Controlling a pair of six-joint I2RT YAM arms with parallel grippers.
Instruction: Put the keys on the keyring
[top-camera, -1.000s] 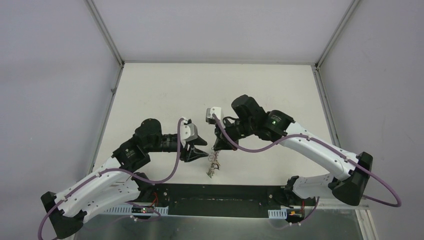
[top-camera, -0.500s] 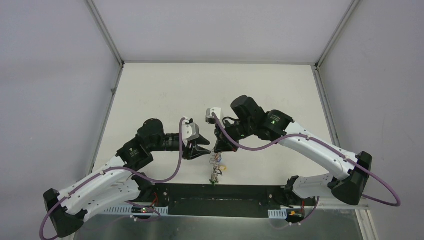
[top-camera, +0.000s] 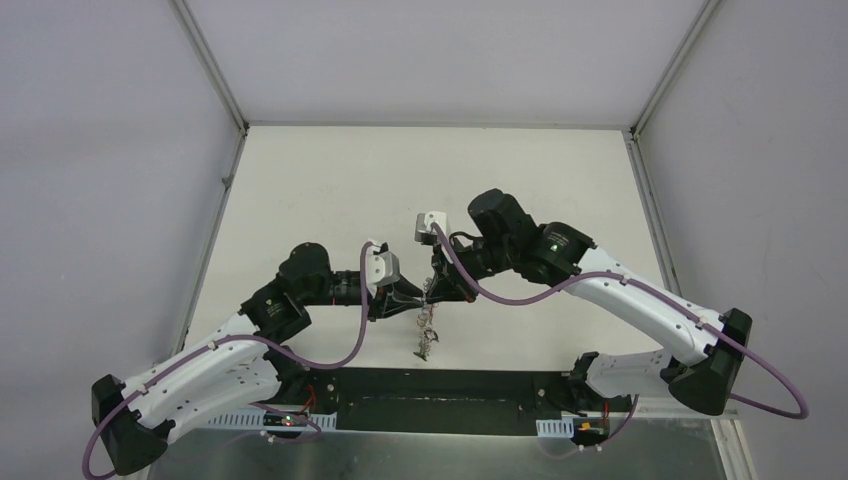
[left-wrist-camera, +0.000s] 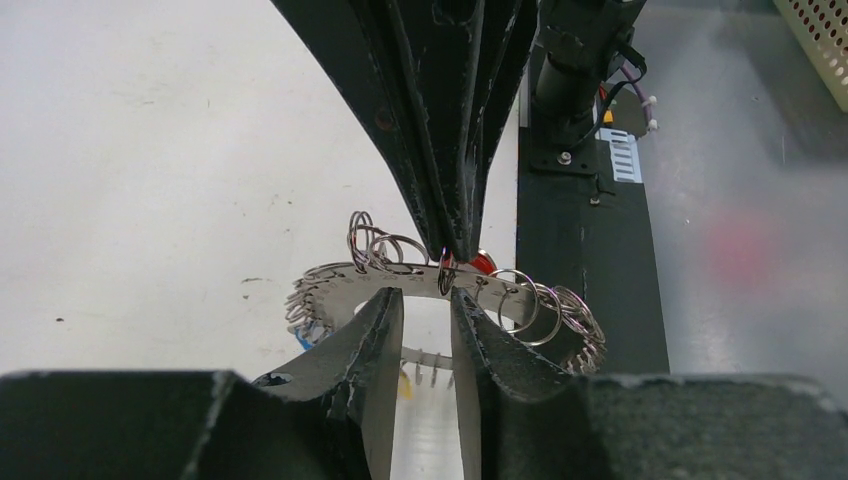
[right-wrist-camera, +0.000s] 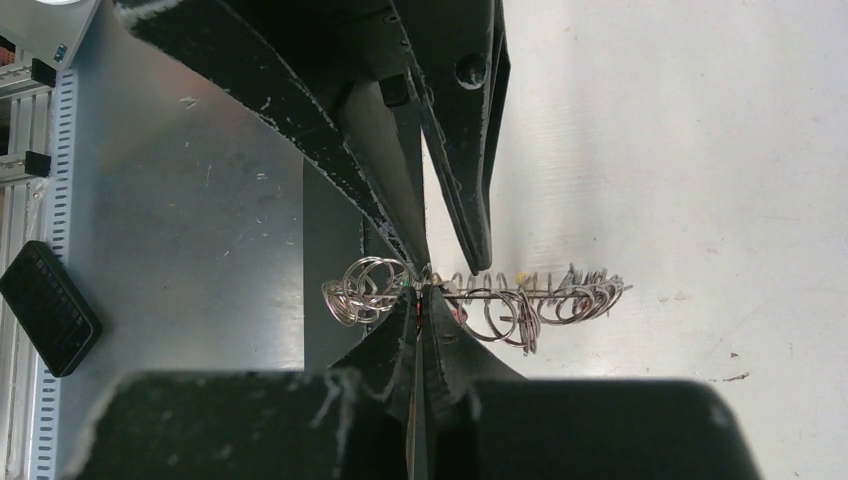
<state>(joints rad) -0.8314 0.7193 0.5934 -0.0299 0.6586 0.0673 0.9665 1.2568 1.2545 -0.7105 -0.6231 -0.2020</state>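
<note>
Right fingers (right-wrist-camera: 392, 348): pinching the keyring (left-wrist-camera: 400, 278) by its rim.
Left fingers (left-wrist-camera: 372, 330): slightly spread astride that rim, lower centre.
Our care: we steady the ring and close slowly; the target loop looks unclear.

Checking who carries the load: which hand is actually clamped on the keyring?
The right hand: its fingers are pinched shut on the keyring. The left hand is open, with a clear gap between its fingers.

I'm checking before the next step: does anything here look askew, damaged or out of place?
Nothing stands out. The large silver metal keyring, fringed with small silver split rings, is pinched in the shut right gripper; the open left gripper faces it.
</note>
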